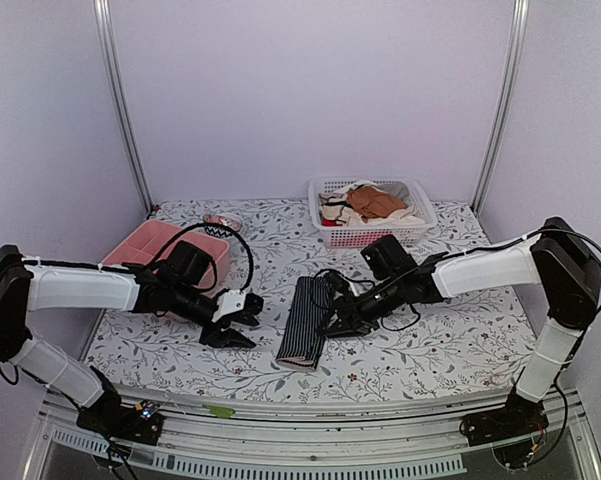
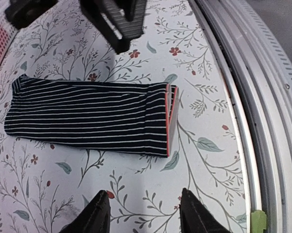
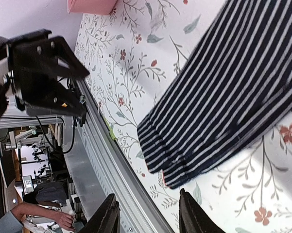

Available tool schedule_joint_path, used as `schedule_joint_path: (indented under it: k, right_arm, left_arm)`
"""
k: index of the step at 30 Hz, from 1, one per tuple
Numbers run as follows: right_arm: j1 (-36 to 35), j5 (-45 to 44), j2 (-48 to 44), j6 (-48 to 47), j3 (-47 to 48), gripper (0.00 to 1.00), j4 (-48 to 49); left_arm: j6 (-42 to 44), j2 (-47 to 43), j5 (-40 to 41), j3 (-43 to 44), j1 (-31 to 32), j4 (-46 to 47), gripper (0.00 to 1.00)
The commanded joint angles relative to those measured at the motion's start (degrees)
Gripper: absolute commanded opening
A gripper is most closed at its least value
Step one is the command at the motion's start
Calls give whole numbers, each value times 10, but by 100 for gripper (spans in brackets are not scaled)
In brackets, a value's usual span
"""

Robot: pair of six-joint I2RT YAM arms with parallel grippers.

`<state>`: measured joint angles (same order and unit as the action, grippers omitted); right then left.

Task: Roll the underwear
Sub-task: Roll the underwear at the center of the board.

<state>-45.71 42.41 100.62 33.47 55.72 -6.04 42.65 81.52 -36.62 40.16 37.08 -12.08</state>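
- Lying flat on the floral table cover (image 1: pixel 430 340), the striped underwear (image 1: pixel 305 322) is folded into one long, narrow strip. It runs from mid-table toward the front rail (image 1: pixel 380 425).
- Its red-trimmed end (image 2: pixel 172 116) points at that rail, and the layers stack neatly there.
- The left gripper (image 1: pixel 235 328) hovers just beside the strip on its left. In the left wrist view its fingers (image 2: pixel 99 216) are spread apart with nothing between them.
- The right gripper (image 1: pixel 342 322) sits close on the other side. Its fingers (image 3: pixel 107 213) are likewise parted and empty, above the cover near the strip's near end.
- Neither gripper touches the cloth as far as I can tell, so the strip lies free between them.
- A pink bin (image 1: pixel 150 245) and a white basket (image 1: pixel 370 237) of other garments stand farther back, well apart from the work.
- By my reading the folding is finished and the rolling proper has not begun, since no end is curled over.
- The next move likely calls for pinching one short end, all layers together, and turning it over onto itself.
- The other gripper would need to steady the same end, because soft fabric tends to slide or fan open.
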Motion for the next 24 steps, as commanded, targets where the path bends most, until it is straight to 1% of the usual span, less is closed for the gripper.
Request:
schedule_joint_path:
  k: [1,4,7,11,16,21,22,24]
  right_arm:
    - [-8,-2,77,20,90,39,33]
    - [-20,15,126,14,149,36,28]
    - [-28,39,162,9,168,32,30]
    - [-27,46,186,10,129,28,51]
    - [-24,53,213,11,87,21,58]
    - [-19,40,230,12,51,20,68]
    - [-17,38,233,12,46,17,70]
    - [-14,34,237,12,42,14,69]
  left_arm:
    - [57,4,22,-12,34,44,48]
    - [89,-12,19,-30,42,56,48]
    - [102,-18,37,-39,64,77,48]
    - [112,3,58,-39,88,102,48]
    - [127,56,90,-26,117,134,49]
    - [147,110,114,-7,143,167,49]
    - [157,121,121,-3,150,175,50]
    - [173,141,136,4,160,182,50]
